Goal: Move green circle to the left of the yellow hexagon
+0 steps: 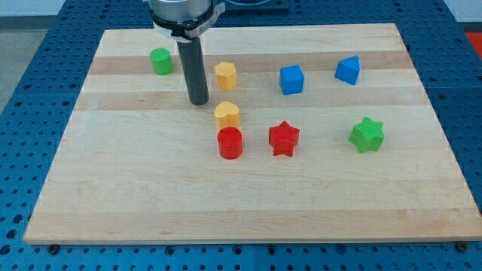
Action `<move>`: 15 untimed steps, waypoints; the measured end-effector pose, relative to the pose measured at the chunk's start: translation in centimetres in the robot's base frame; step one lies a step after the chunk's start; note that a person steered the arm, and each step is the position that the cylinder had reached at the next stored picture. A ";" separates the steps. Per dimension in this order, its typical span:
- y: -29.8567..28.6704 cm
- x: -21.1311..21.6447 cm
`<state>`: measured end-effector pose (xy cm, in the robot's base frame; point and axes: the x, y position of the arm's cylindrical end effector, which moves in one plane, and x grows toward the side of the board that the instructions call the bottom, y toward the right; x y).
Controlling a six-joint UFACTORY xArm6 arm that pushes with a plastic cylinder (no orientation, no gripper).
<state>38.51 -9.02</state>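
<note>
The green circle (160,61) sits near the board's top left. The yellow hexagon (225,75) lies to its right, in the upper middle. My rod comes down from the view's top and my tip (198,101) rests on the board between them, below and right of the green circle and just left of and below the yellow hexagon. The tip touches neither block.
A yellow heart (227,115) lies right of my tip, with a red cylinder (230,143) just below it. A red star (284,138), a green star (367,135), a blue cube (291,80) and another blue block (348,70) lie to the right on the wooden board (135,196).
</note>
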 end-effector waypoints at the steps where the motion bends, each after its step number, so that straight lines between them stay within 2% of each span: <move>1: 0.0 -0.1; 2: 0.2 -10.5; 3: 0.2 -11.2; 5: 4.1 -11.0; 6: 4.1 -8.9; 7: 4.1 -3.9; 8: 4.1 -4.1; 9: 3.9 -0.7; 10: 4.0 -3.0; 12: -0.3 -17.9; 13: -4.2 -19.3; 15: -13.2 -19.2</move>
<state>19.30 -22.25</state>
